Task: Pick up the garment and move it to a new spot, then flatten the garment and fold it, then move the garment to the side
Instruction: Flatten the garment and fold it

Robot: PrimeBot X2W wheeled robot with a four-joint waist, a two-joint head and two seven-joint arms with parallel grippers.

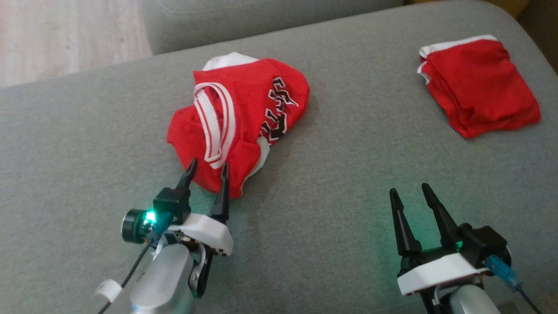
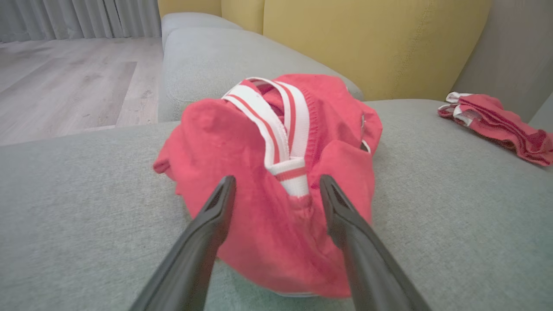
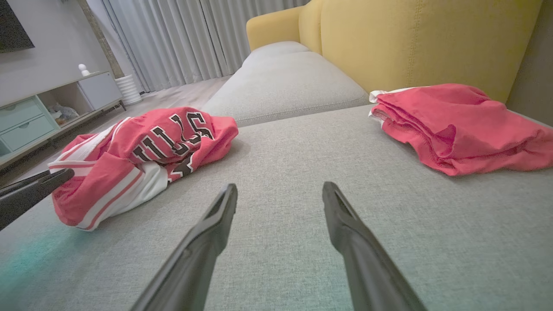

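item: garment (image 1: 244,117), a red jersey with black lettering and a white-and-red striped band (image 2: 281,125). it lies crumpled in a loose heap near the middle of the grey sofa seat (image 1: 331,183), toward the robot's left. handling, as judged: light, soft, limp cloth that will sag and drape when lifted. the layers are likely to slide over one another, so a pinch may take one layer or several; not fragile. best hold, as judged: the near fold beside the end of the striped band, where the cloth bunches thick, or the band itself, which looks firmer than the body cloth. left gripper (image 1: 209,162): fingers spread wide, holding nothing, tips at the near edge of the heap with the band's end between them; whether they touch the cloth cannot be told. right gripper (image 1: 409,188): fingers spread wide, empty, over bare seat, well apart from the heap. second red garment (image 1: 479,83): folded, at the far right of the seat. surface: woven grey upholstery, soft, likely some grip. room: yellow backrest (image 2: 367,39), pale wood floor (image 2: 65,86), grey curtains (image 3: 181,39), low cabinet (image 3: 34,116).
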